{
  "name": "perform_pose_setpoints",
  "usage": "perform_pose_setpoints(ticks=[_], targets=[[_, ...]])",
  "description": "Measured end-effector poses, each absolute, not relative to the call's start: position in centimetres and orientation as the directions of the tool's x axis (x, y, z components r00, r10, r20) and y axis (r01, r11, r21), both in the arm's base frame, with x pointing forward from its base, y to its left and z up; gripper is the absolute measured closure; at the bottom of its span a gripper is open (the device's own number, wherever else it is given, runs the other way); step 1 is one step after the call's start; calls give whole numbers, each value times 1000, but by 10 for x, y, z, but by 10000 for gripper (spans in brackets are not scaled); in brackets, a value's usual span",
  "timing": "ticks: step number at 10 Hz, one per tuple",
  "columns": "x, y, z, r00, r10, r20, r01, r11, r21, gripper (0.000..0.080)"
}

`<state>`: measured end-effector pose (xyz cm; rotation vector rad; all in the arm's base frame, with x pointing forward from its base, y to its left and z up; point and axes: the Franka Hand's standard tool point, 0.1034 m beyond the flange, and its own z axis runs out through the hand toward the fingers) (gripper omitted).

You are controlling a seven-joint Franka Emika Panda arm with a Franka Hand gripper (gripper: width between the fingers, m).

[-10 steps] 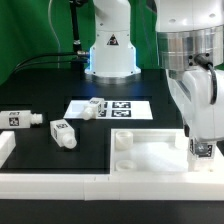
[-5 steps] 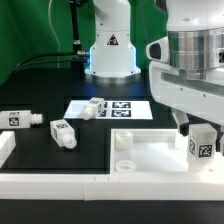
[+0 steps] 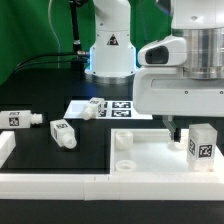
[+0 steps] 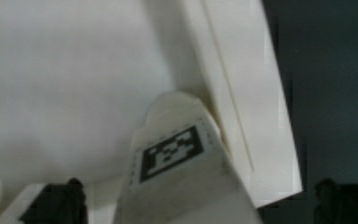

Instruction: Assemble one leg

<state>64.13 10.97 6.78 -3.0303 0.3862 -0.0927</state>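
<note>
A white leg [image 3: 202, 142] with a square marker tag stands upright on the right part of the large flat white panel [image 3: 150, 158]. My gripper [image 3: 186, 124] hangs just above it. In the wrist view the leg [image 4: 179, 150] rises between my two dark fingertips [image 4: 62, 200], which stand wide apart and clear of its sides. The gripper [image 4: 202, 205] is open and holds nothing. Three more legs are loose: two lie on the black table at the exterior view's left [image 3: 20, 119] [image 3: 64, 132], and one lies on the marker board [image 3: 93, 106].
The marker board [image 3: 128, 108] lies behind the panel. The panel has a raised corner socket [image 3: 123, 140]. A low white rail [image 3: 50, 181] runs along the front and left. The robot base [image 3: 111, 52] stands at the back.
My gripper has let go of the leg. The leg stays standing on the panel, and its tagged side is now uncovered.
</note>
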Motion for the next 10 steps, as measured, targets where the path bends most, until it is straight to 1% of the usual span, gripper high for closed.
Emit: perform_pose_setpoints(ticks=[2,4,5,7,8,9,10], targets=[[641,110,67,947,-317,40,-313,-945,-93,165],[640,110,67,885,-465,24,-461,-882,-98,518],[640,110,67,870,-493,21,-489,-867,-99,515],[640,110,67,764,-645,3,-642,-760,-101,515],[641,110,67,643,-766,-8,-763,-640,-96,515],[640,110,68,545,-838,-13,-836,-542,-91,515],[640,109,68,384,-922,-38,-921,-380,-80,515]])
